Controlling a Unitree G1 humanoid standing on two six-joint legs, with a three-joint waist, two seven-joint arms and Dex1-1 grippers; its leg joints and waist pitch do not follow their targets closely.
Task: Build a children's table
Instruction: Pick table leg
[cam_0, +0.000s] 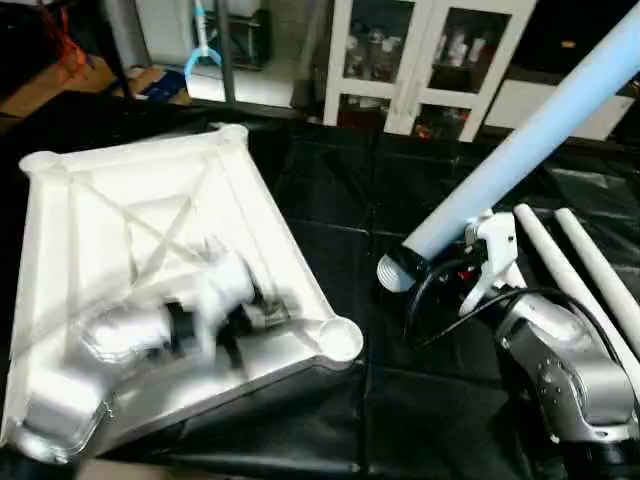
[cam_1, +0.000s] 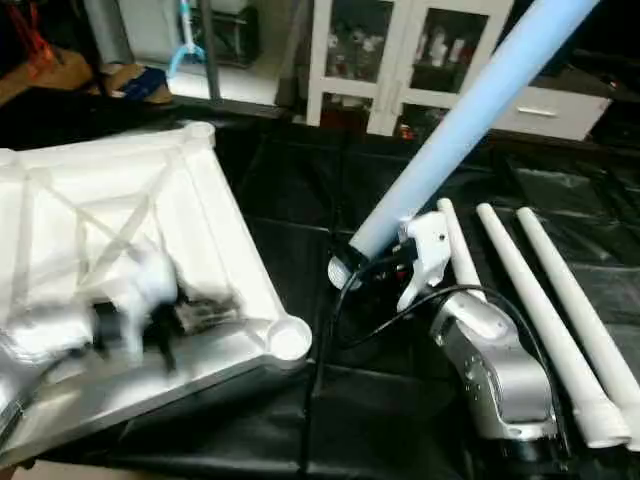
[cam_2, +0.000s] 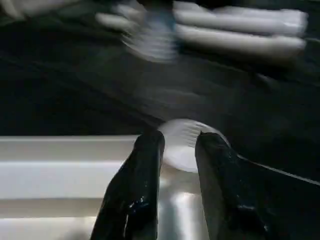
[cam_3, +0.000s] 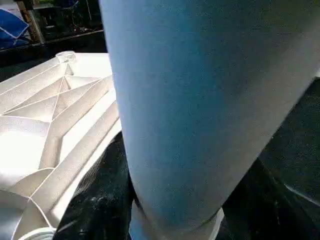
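While the right gripper (cam_1: 405, 262) clasps a raised leg (cam_1: 470, 125), the left gripper (cam_2: 179, 150) hovers parted over the tabletop (cam_0: 120, 230) beside a corner socket (cam_2: 182, 142).

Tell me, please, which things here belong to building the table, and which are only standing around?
Job:
- tabletop, underside up
- leg held by the right gripper
- three spare legs on the black cover
- left gripper, over the tabletop

Standing around:
- white cabinet
- blue tool

silver forearms (cam_1: 495, 375), black cables (cam_1: 400, 305)
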